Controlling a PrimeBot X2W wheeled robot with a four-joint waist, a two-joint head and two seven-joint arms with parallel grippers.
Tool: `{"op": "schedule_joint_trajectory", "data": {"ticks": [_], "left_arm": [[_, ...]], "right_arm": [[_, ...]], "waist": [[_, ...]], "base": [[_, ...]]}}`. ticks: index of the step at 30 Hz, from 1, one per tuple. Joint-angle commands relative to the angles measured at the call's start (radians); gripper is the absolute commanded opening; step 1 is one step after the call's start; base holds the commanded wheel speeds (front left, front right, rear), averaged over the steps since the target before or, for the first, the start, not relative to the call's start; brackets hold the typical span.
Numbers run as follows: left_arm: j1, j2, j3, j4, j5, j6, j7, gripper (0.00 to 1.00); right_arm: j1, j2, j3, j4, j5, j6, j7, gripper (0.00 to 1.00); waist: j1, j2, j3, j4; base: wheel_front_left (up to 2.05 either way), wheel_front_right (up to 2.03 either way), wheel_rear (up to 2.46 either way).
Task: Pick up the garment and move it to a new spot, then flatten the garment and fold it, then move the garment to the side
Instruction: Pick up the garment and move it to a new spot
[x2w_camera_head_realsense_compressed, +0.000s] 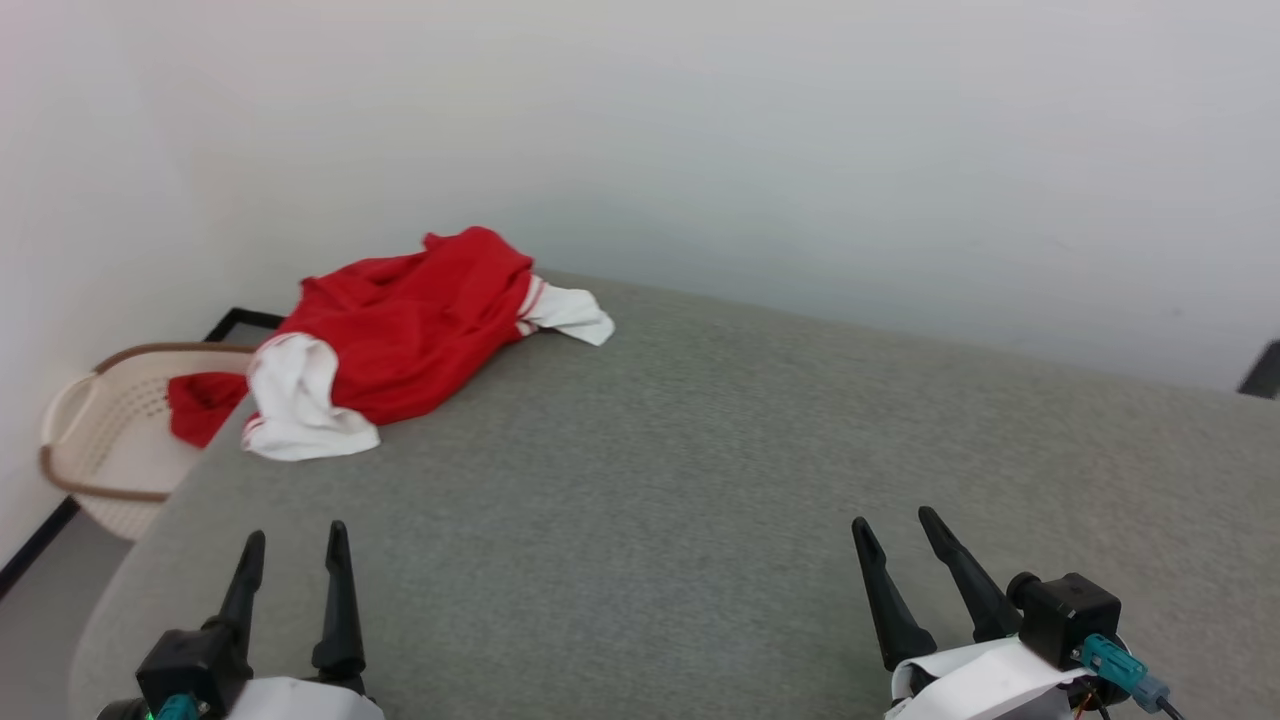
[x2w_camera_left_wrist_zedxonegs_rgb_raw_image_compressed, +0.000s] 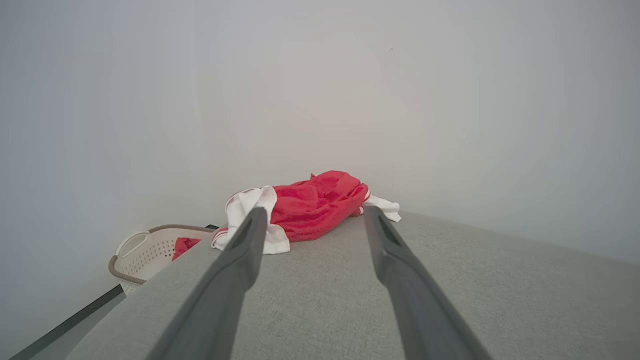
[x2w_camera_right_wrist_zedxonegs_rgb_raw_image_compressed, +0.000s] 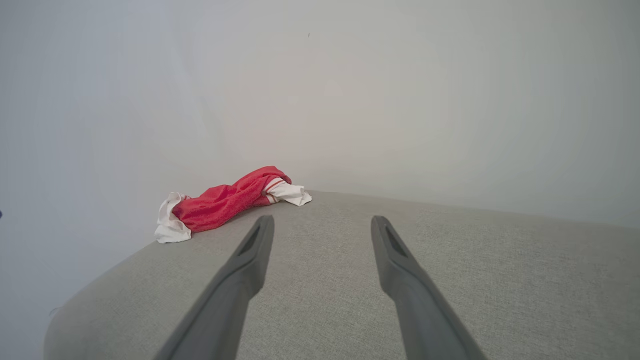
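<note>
a pale wall backs the whole scene. below it lies a broad grey cloth-covered surface (x2w_camera_head_realsense_compressed: 700, 480) with a rounded near-left corner. the garment (x2w_camera_head_realsense_compressed: 410, 330) sits crumpled at the far left corner, against the wall. its red body is bunched, one white sleeve lies right at the left edge and the other points toward the middle. off that edge, lower down, stands a cream basket (x2w_camera_head_realsense_compressed: 100, 420), and a small plain red cloth (x2w_camera_head_realsense_compressed: 200, 405) hangs in it just beside the near sleeve.

the left gripper (x2w_camera_head_realsense_compressed: 297, 532) and the right gripper (x2w_camera_head_realsense_compressed: 892, 518) hover over the near side, well apart from the garment. both have their jaws wide and hold nothing.

the pick-up has not begun, and the risks come from where the garment lies. a sideways tug on the edge sleeve could slide the whole heap off toward the basket. a reach that drifts left could close on the small red cloth instead. pinching only a sleeve would likely leave the body trailing and twisted, which would make flattening harder.
</note>
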Motion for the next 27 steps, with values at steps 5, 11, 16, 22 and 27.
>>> {"op": "schedule_joint_trajectory", "data": {"ticks": [5,11,16,22,27], "left_arm": [[0.010,0.004,0.005,0.006,-0.012,-0.008,0.001,1.00],[-0.019,0.016,0.001,0.026,-0.036,-0.010,0.000,1.00],[-0.083,0.063,-0.001,0.029,-0.086,-0.015,0.046,1.00],[-0.194,0.166,0.004,-0.007,-0.176,-0.017,0.181,1.00],[-0.315,0.280,0.004,-0.026,-0.274,-0.018,0.316,1.00]], "right_arm": [[-0.014,-0.001,0.013,0.012,0.019,0.001,-0.004,1.00],[-0.021,-0.001,0.018,0.017,0.018,0.001,-0.005,1.00],[-0.032,-0.001,0.019,0.019,0.007,0.001,-0.005,1.00],[-0.047,-0.001,0.010,0.012,-0.008,0.001,-0.005,1.00],[-0.072,-0.001,-0.012,-0.014,-0.041,0.001,0.003,1.00]], "waist": [[0.0000,0.0000,-0.015,0.078],[0.0000,0.0000,-0.004,0.078],[0.0000,0.0000,0.023,0.049],[0.0000,0.0000,0.073,-0.008],[0.0000,0.0000,0.159,-0.059]], "base": [[0.00,0.00,0.00],[0.00,0.00,0.00],[0.00,0.00,0.00],[0.00,0.00,0.00],[0.00,0.00,0.00]]}}
